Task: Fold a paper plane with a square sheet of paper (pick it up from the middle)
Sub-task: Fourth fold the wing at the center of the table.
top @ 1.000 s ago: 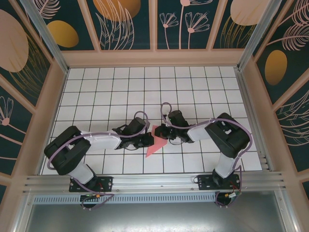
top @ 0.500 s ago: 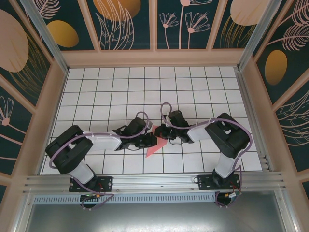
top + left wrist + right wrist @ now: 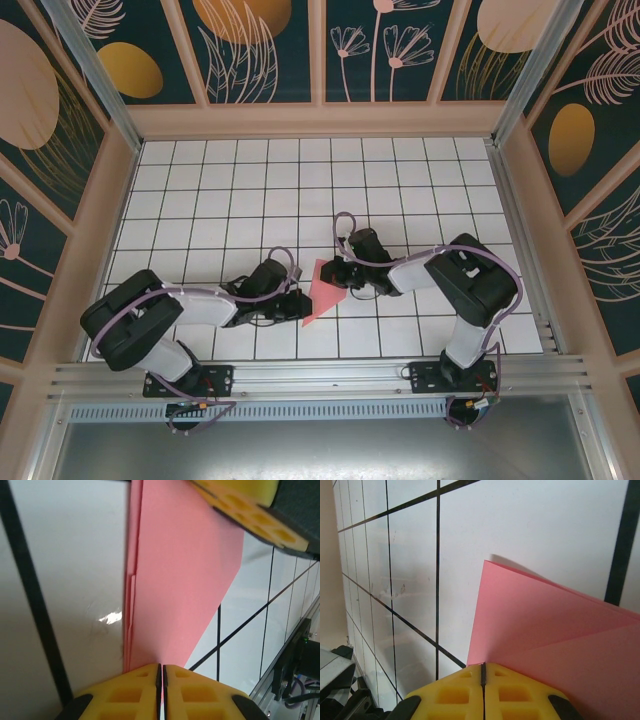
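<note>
The square sheet of paper [image 3: 323, 284] lies on the white grid table as a folded pink-red triangle with its point toward the near edge. In the left wrist view the paper [image 3: 180, 570] shows layered fold edges along its left side. My left gripper [image 3: 302, 306] sits at its lower left edge. The left gripper [image 3: 162, 668] has its jaws slightly open with a sliver of pink between them. My right gripper [image 3: 338, 281] is shut on the paper's upper right part, and the sheet [image 3: 560, 630] fans out from the right gripper [image 3: 483, 666]. One right fingertip [image 3: 250, 510] appears over the paper's far end.
The white grid table [image 3: 250, 190] stretches behind and to both sides of the arms. Wooden-framed walls [image 3: 115, 200] close it in on three sides. An aluminium rail [image 3: 320, 375] runs along the near edge by the arm bases.
My left arm has drawn back left and toward the near edge, so its gripper slid from over the paper's middle to its lower left edge. The right arm has not moved.
</note>
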